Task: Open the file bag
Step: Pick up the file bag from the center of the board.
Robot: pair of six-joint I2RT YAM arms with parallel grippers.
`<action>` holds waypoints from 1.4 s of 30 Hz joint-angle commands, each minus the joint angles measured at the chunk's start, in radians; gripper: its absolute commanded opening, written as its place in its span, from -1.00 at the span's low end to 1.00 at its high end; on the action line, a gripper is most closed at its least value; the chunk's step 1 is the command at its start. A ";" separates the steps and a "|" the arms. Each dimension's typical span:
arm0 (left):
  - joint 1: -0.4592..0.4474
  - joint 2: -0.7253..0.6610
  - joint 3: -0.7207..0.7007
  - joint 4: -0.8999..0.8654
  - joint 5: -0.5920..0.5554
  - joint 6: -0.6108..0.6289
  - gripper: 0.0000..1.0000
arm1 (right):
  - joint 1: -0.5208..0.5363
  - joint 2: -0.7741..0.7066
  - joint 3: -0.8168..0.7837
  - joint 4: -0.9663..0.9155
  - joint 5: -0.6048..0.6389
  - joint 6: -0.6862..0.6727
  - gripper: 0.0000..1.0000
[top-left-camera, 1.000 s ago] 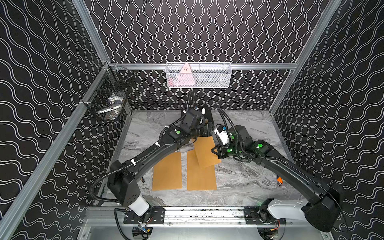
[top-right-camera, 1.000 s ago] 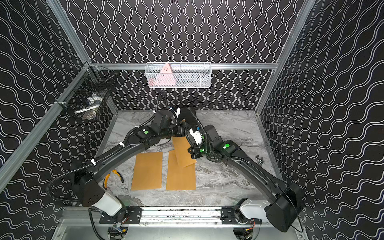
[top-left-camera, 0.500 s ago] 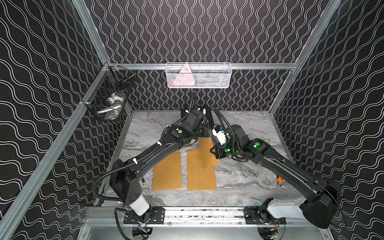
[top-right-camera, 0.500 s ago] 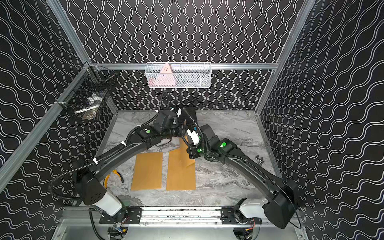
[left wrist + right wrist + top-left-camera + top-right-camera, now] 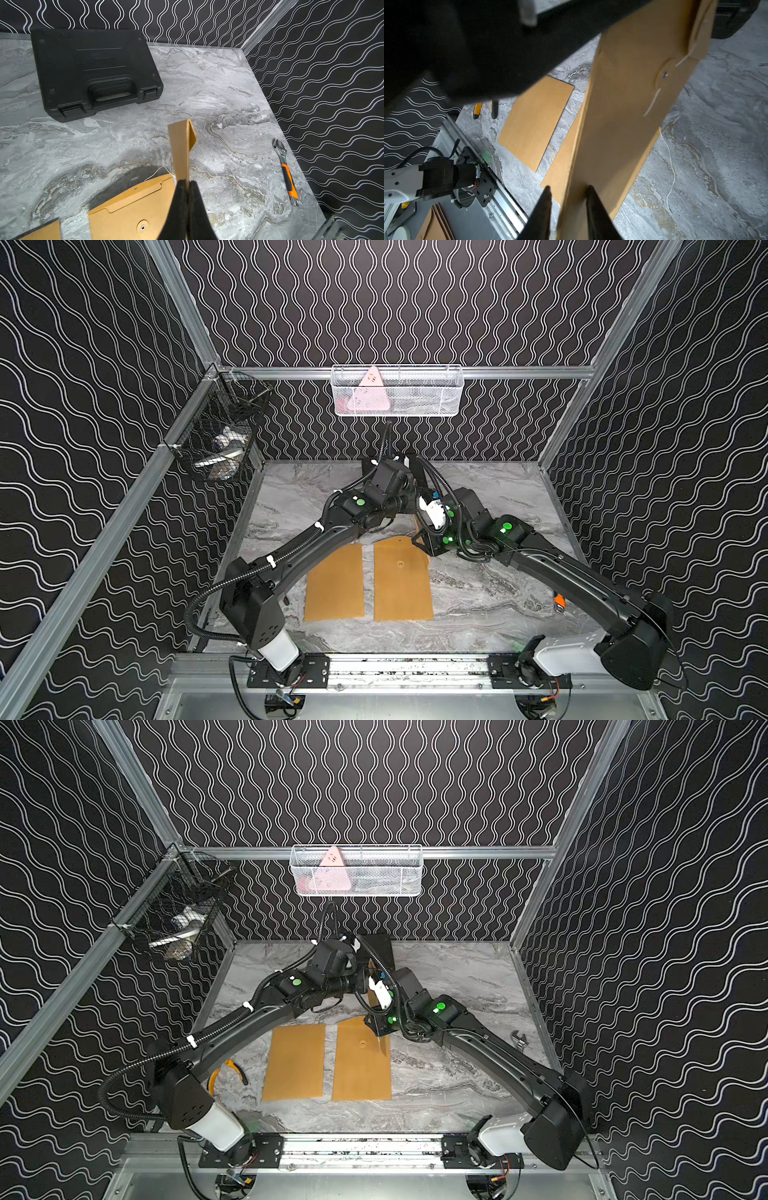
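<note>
File bag (image 5: 633, 104): raised off the desk (image 5: 239, 99) on edge between the two arms, above two more kraft bags (image 5: 334, 585) lying flat; in a top view it shows as a thin brown sliver (image 5: 372, 974).
Left end effector (image 5: 188, 182): jaws pressed together on the bag's thin edge, apparently carrying its weight.
Right end effector (image 5: 568, 188): jaws apart, one on each side of the bag's lower edge, not pinching it.
Why held so: probably to keep the closure clear of the desk and free one end effector for the string.
Flap (image 5: 704, 31): folded over the mouth, so the bag looks unopened.
Closure: round paper disc (image 5: 664, 74) with a metal rivet; limp white string (image 5: 654, 101) hangs loose from it.
Material: matte tan kraft paper, stiff enough to stand flat, sharply creased.
Desk surface: smooth grey marble pattern.
Bystanders: black textured tool case (image 5: 93, 70) and orange-handled wrench (image 5: 286, 172), well apart.
</note>
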 commanded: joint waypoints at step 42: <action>0.285 -0.284 -0.735 1.017 0.555 -0.420 -1.00 | -0.493 -0.019 -0.301 0.515 -0.514 0.294 0.13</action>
